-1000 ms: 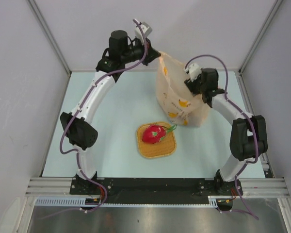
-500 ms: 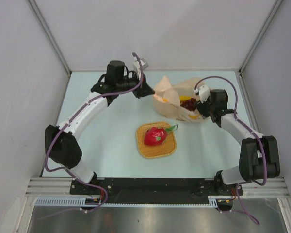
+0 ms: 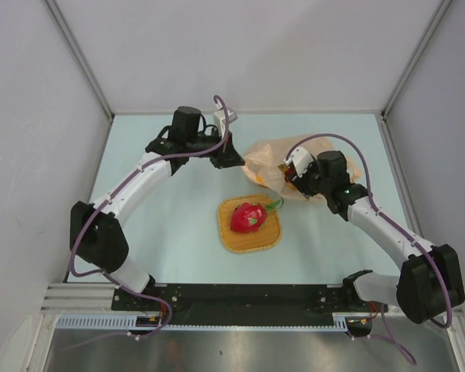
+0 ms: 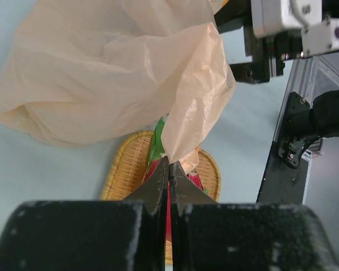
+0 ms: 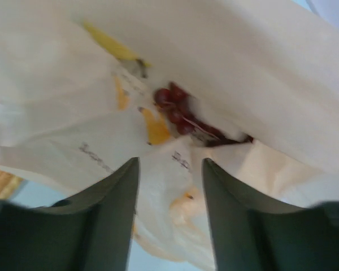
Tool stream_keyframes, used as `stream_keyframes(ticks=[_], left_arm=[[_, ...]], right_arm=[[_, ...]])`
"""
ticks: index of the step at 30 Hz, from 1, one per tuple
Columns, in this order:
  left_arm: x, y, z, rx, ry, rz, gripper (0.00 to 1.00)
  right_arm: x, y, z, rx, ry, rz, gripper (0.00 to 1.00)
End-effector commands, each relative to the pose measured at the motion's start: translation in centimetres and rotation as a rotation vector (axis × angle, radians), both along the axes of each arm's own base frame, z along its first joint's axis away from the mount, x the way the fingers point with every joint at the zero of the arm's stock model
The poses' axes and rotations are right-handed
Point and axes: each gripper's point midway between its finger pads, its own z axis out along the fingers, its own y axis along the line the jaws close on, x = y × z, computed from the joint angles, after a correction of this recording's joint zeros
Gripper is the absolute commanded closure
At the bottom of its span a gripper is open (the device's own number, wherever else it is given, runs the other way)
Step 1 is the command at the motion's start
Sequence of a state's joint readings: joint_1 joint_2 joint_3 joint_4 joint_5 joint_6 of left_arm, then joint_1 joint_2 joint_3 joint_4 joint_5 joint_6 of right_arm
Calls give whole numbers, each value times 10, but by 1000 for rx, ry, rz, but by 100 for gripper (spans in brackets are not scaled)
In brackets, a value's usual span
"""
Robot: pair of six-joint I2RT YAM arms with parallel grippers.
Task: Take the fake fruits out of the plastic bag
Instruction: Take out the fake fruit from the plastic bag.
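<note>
The plastic bag [image 3: 265, 157] lies slumped on the worktop [image 3: 170, 209], just behind the woven tray [image 3: 231, 242] where the red fruit [image 3: 248, 215] sits. Dark red grapes [image 5: 178, 110] and yellow shapes show through the film. The bag looks thin, limp and slippery, so I judge it light and best held by a fold at its rim. My left end effector [image 4: 169, 169] is clenched on such an edge. My right end effector [image 5: 169, 164] is released, fingers spread close to the bag near the grapes.

Thin crinkly translucent plastic bag [image 4: 101, 73], glossy red fruit [image 3: 248, 216], rough woven tray [image 3: 252, 242], matt pale table [image 3: 187, 229]
</note>
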State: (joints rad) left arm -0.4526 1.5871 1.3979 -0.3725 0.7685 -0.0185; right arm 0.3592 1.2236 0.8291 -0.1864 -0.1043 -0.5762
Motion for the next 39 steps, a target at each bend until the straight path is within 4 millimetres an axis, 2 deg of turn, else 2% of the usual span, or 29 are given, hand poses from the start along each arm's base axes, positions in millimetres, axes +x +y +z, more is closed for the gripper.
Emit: stream_keyframes(ticks=[1,2,3,6,8,9,10,12,13,14,15,16,17,19,22,25,28,30,31,33,34,36,39], left_arm=[[-14,3,37,-39,-57,-35,100],[-18,6,37,-32,-33,-41,100],[-17,10,37,-21,-49,-45,100],[-22,21,35,14,-11,-56,100],[-32,28,31,37,30,-70,100],[-33,32,28,51,24,-76,100],[-35,36,27,64,21,-70,100],[-32,45,17,97,29,-31,100],[-31,47,17,101,24,-16,100],[-29,49,16,106,14,-3,100],[-28,50,10,116,21,11,100],[-25,52,7,128,19,33,100],[-24,53,2,136,29,42,100],[-21,56,-3,157,35,62,100],[-18,61,-9,190,23,83,100],[-11,67,-13,230,-12,108,100],[-5,73,-20,271,-36,126,100],[-4,75,-27,290,-33,128,100],[-3,75,-28,292,-34,126,100],[-3,73,-29,288,-26,118,100],[-2,73,-27,285,-28,117,100],[-1,72,-25,280,-29,117,100],[1,73,-24,287,-37,121,100]], right_arm=[[11,33,9,-25,-63,132,54],[16,37,11,-30,-72,148,57],[22,40,-2,-44,-45,155,61],[44,48,0,-53,-62,153,69],[61,51,-13,-63,-55,135,69],[69,57,-10,-55,-70,139,70],[74,70,-17,-50,-75,160,69],[75,92,-14,-17,-85,203,68],[71,105,-16,7,-73,232,67],[61,127,-18,44,-54,299,66],[57,139,-18,66,-47,313,65],[61,148,-10,119,-51,291,64],[59,158,-15,135,-30,300,64],[64,164,-9,170,-25,299,62],[71,156,-13,155,-28,281,62],[90,136,-16,130,-53,220,62],[106,125,-17,125,-70,187,59],[114,126,-15,123,-80,185,50],[117,126,-25,111,-60,184,46],[122,128,-29,105,-51,182,35],[125,129,-38,100,-30,172,32],[128,132,-40,118,0,169,25],[121,139,-44,163,59,215,22]])
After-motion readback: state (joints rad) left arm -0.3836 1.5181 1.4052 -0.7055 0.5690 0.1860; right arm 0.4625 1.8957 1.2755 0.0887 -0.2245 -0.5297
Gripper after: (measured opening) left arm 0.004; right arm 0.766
